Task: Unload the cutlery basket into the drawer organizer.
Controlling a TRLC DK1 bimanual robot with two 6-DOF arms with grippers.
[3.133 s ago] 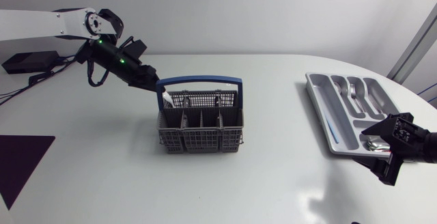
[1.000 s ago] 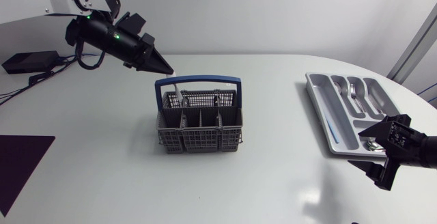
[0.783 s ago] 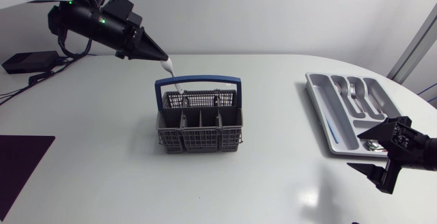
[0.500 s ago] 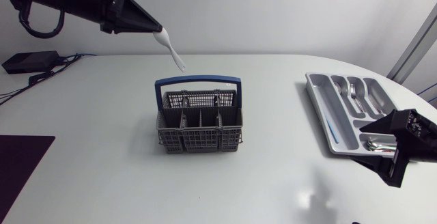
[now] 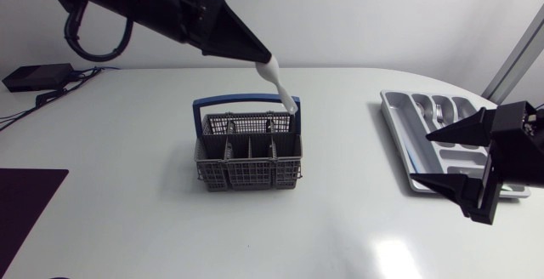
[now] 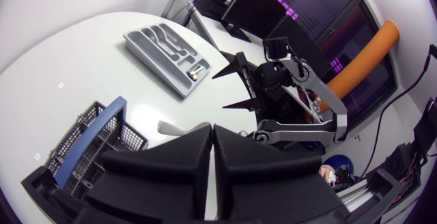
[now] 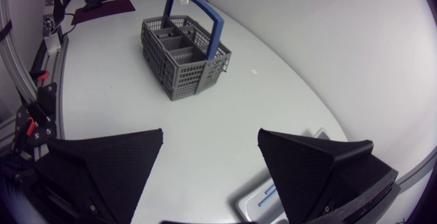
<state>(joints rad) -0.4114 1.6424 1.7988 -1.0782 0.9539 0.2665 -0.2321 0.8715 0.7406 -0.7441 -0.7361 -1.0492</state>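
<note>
The white utensil [image 5: 281,84] hangs in the air, slanting down from the tip of our left gripper [image 5: 265,59], whose fingers are clenched on its upper end. In the head view its lower end lines up with the right corner of the blue handle [image 5: 246,101] of the cutlery basket [image 5: 246,173], and we judge it clear of the basket. The drawer organizer [image 5: 389,102] lies well apart, towards the table's right side, with a fork [image 5: 439,114] already in one compartment.

Our right gripper [image 5: 429,158] stands released, fingers spread wide, over the organizer's near end.

The grip is our main worry. We hold only one end, so a quick swing across the table could let the utensil pivot or slip out. The right arm also sits close to where we must set it down, and the two grippers could knock together there. A tilted release could land the utensil across a divider rather than in a compartment.
</note>
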